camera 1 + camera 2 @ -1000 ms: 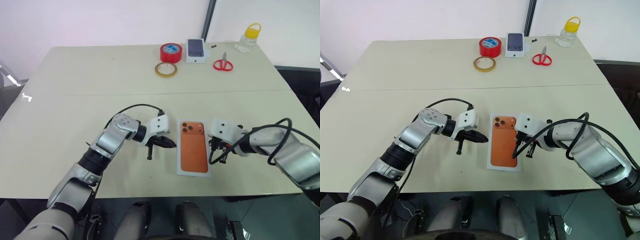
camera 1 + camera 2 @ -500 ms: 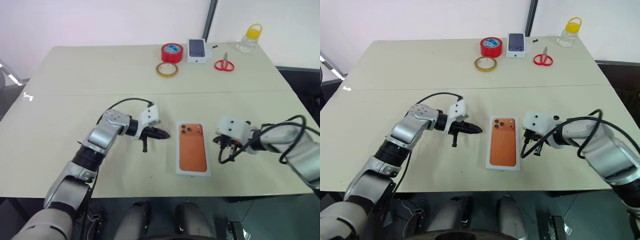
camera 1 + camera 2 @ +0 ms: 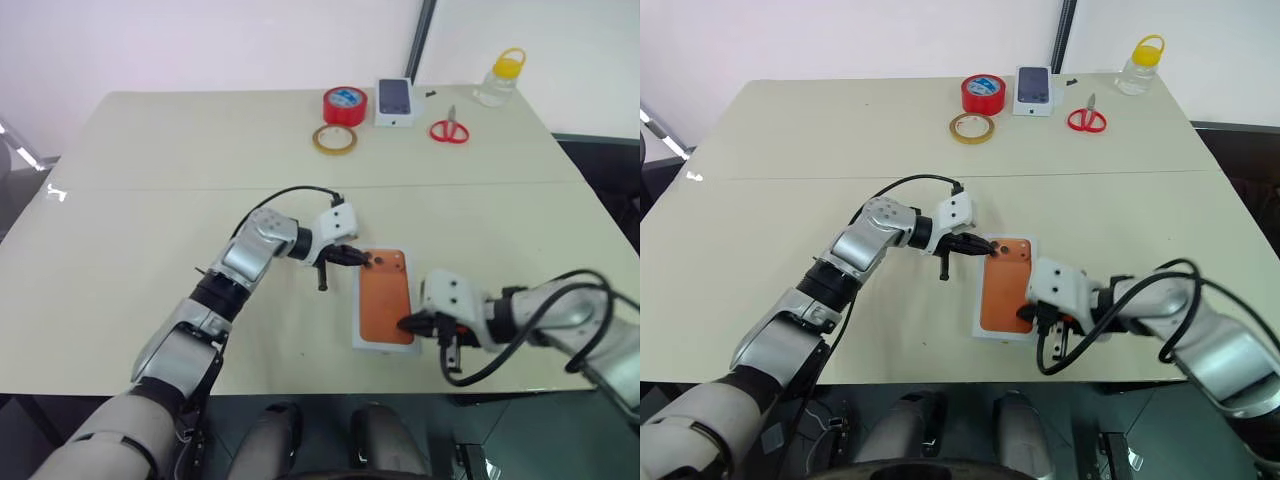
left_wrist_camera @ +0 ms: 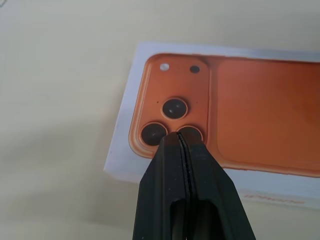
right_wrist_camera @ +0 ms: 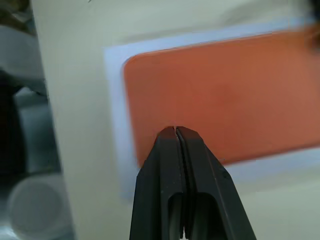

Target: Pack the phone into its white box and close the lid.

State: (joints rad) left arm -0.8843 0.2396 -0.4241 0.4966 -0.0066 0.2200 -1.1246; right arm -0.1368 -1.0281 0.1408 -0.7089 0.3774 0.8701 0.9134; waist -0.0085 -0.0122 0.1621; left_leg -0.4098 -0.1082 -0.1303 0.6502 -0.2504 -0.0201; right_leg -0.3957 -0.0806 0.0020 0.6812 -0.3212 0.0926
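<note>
A white lid (image 3: 384, 298) printed with a life-size orange phone picture, three camera lenses at its far corner, lies flat near the table's (image 3: 150, 200) front edge, about midway along it. The left gripper (image 3: 366, 261), fingers pressed together, tips over the printed lenses. The right gripper (image 3: 404, 324), fingers also together and holding nothing, points at the lid's near right part.

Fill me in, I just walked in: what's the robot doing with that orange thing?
The lid with the orange phone picture lies flat, picture up, at the table's near edge. Both grippers are shut and over it: the left gripper at the camera end, the right gripper at the near end. It looks like they are pressing the lid down.
</note>
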